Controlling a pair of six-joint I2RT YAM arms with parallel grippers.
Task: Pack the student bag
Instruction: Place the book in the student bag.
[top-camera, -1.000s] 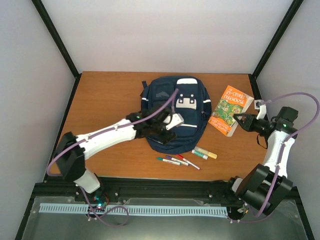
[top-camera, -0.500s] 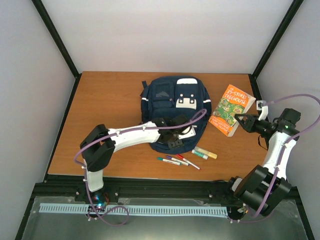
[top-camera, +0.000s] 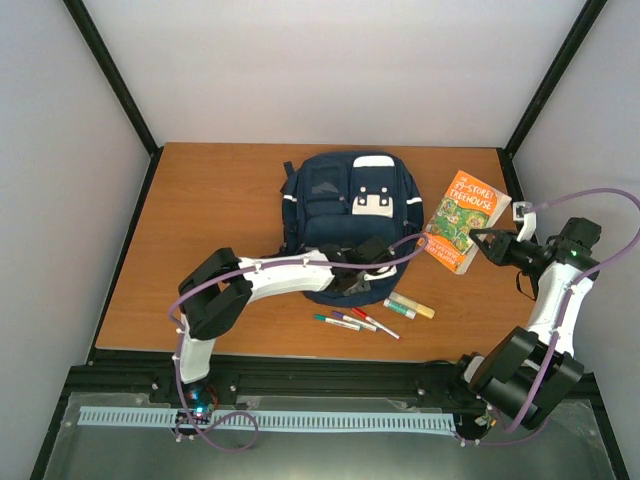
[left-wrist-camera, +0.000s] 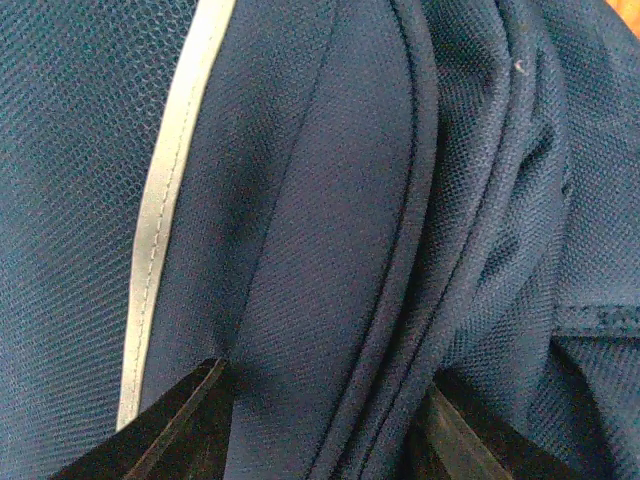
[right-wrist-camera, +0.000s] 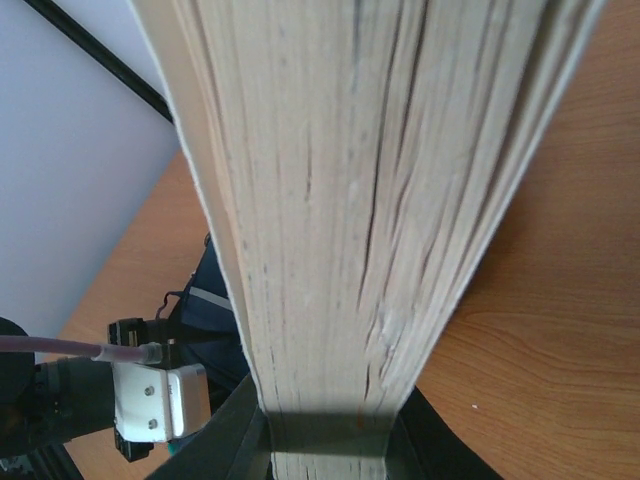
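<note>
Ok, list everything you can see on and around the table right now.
backpack: one, navy with pale stripes, back middle of the table
book: one, orange and green cover, right of the backpack
pens: three that I can tell apart, thin, near the front edge
thick sticks: two, one yellow, one white with a green cap, just right of the pens
table: one, brown wood
arms: two, white and black, purple cables
left fingers: apart, pressed on the backpack's near end
right fingers: shut on the book's page edge
</note>
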